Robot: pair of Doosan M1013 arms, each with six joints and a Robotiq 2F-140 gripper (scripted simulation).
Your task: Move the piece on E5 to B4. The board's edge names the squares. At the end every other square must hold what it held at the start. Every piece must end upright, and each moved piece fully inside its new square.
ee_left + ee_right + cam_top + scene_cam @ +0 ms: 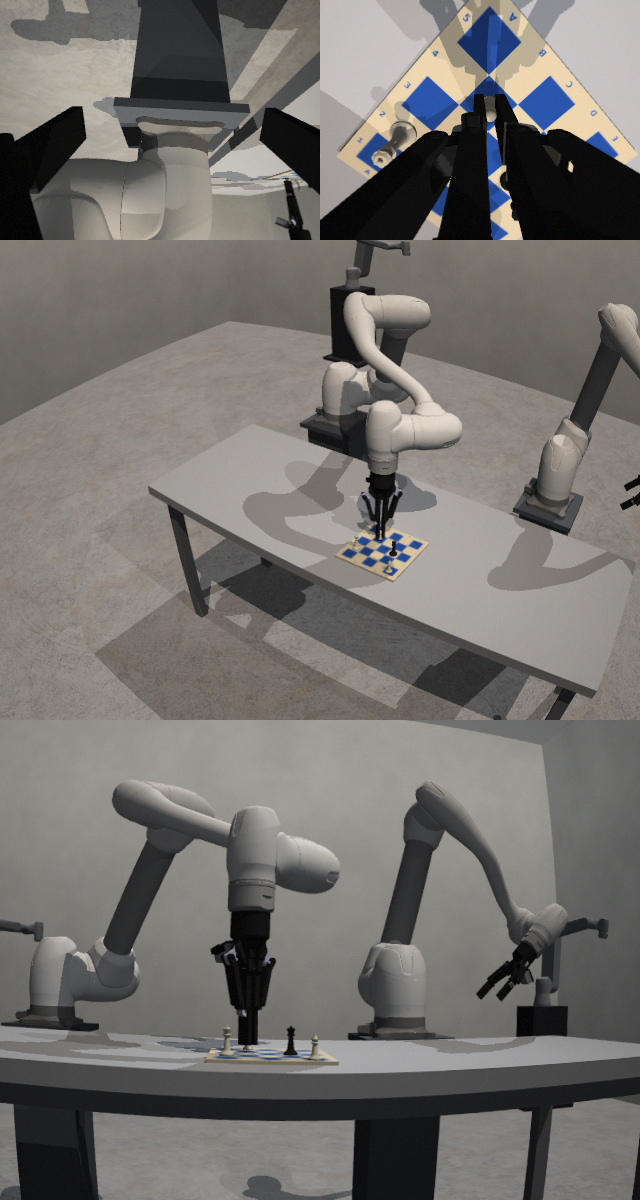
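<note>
My right claw pinches the pale piece at B4; left claw wide, nothing held.

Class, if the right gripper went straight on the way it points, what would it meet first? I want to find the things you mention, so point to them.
The chessboard (382, 552) (268, 1061) (520, 65), through the pale piece (248, 1048) (490, 111) it grips; whether that already touches is hard to tell.

Robot lab — arms on pedestals, bare walls, mottled floor.
</note>
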